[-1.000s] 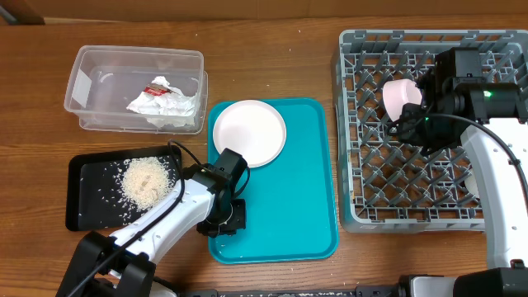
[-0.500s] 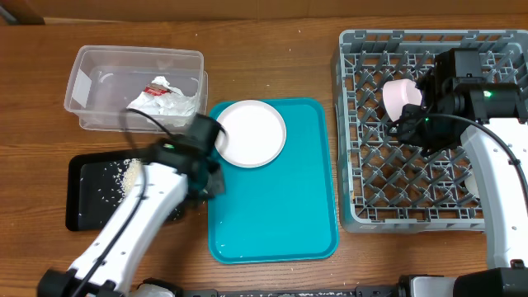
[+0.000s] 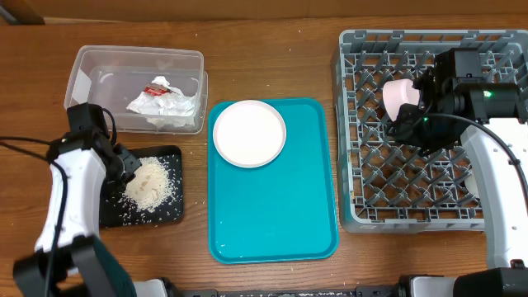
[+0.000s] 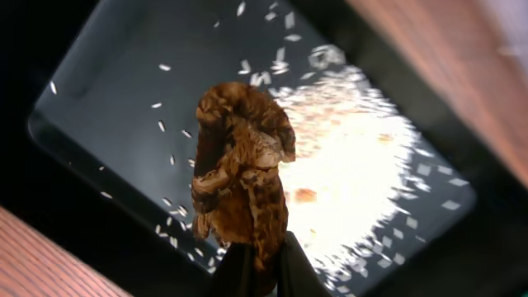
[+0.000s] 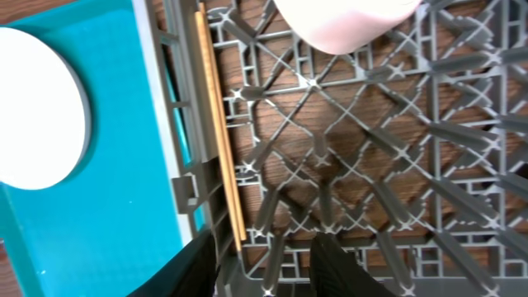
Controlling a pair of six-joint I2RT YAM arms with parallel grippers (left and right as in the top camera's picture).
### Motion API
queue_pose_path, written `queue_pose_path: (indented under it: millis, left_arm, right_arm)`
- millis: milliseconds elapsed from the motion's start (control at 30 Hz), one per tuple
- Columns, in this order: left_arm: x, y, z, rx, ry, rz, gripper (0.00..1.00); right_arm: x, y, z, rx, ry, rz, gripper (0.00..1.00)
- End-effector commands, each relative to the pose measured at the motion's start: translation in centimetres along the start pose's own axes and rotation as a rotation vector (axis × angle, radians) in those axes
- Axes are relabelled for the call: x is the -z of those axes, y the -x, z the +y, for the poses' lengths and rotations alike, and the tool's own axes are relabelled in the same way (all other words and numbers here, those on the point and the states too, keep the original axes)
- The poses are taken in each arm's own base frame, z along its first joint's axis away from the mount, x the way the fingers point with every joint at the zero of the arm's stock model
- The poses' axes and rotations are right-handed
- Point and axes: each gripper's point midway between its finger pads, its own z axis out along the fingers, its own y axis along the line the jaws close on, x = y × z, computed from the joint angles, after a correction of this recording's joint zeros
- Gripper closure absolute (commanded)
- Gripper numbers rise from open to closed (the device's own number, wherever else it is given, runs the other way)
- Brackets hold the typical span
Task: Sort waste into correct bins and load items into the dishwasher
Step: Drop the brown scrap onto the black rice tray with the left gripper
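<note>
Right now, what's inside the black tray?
A rice pile and scattered grains; the left gripper holds a brown scrap above them. The arm hides the tray's left end.

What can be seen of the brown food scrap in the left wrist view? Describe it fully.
The brown food scrap is a crinkled, mottled lump in dark and tan brown, dry and shrivelled by its look. Its lower end is pinched between the fingertips of the left gripper, and it extends lengthwise away from them. It is over the black tray, beside the heap of white rice. Whether it touches the tray cannot be told.
</note>
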Motion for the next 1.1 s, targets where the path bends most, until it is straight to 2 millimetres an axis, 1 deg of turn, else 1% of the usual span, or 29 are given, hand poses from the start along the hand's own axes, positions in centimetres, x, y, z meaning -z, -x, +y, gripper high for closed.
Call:
queue_pose_path:
  millis: [0, 67, 133, 233, 300, 333, 367, 467, 533, 633, 667, 800, 933, 1067]
  left_arm:
    - [-2.7, -0.7, 1.0, -0.022, 0.075, 0.069, 0.96]
    - [-3.8, -1.1, 1.1, -0.029, 0.095, 0.107, 0.96]
    - [-4.4, -1.5, 1.2, -0.032, 0.108, 0.131, 0.94]
    - [-5.1, -1.8, 1.2, -0.036, 0.121, 0.154, 0.92]
    - [-5.2, -1.9, 1.3, -0.037, 0.124, 0.161, 0.9]
    - [-5.2, -1.9, 1.3, -0.037, 0.124, 0.161, 0.84]
    - [-5.2, -1.9, 1.3, -0.037, 0.124, 0.16, 0.71]
    - [-5.2, -2.0, 1.3, -0.037, 0.122, 0.165, 0.53]
    - [-5.2, -2.1, 1.2, -0.036, 0.116, 0.169, 0.47]
    - [-5.0, -2.2, 1.1, -0.036, 0.113, 0.177, 0.45]
    - [-4.6, -2.3, 0.8, -0.034, 0.093, 0.187, 0.46]
    - [-2.5, -1.4, -0.2, -0.039, 0.032, 0.15, 0.45]
    - [1.0, -0.5, -1.7, -0.048, -0.085, 0.064, 0.45]
    - [4.2, -0.7, -2.7, -0.054, -0.187, 0.005, 0.44]
  right_arm:
    - [0.5, 0.4, 2.2, 0.011, 0.121, -0.015, 0.61]
    - [0.8, 0.9, 4.7, 0.053, 0.245, -0.033, 0.61]
    - [1.2, 1.3, 6.8, 0.098, 0.328, -0.057, 0.61]
    - [1.4, 2.0, 9.5, 0.173, 0.383, -0.104, 0.6]
    - [1.3, 2.4, 11.6, 0.24, 0.404, -0.139, 0.59]
    - [1.0, 2.6, 12.9, 0.275, 0.413, -0.157, 0.58]
    - [0.6, 2.9, 14.0, 0.305, 0.414, -0.171, 0.58]
    - [-0.9, 3.3, 15.8, 0.328, 0.388, -0.186, 0.58]
    - [-2.1, 3.5, 16.8, 0.33, 0.368, -0.187, 0.59]
    - [-4.1, 3.6, 18.2, 0.348, 0.355, -0.176, 0.59]
    - [-5.5, 3.4, 18.8, 0.361, 0.348, -0.158, 0.59]
    - [-9.2, 2.5, 20.1, 0.383, 0.333, -0.093, 0.58]
    - [-13.5, 1.8, 20.2, 0.35, 0.258, -0.035, 0.57]
    - [-16.6, 0.5, 20.8, 0.362, 0.242, 0.02, 0.55]
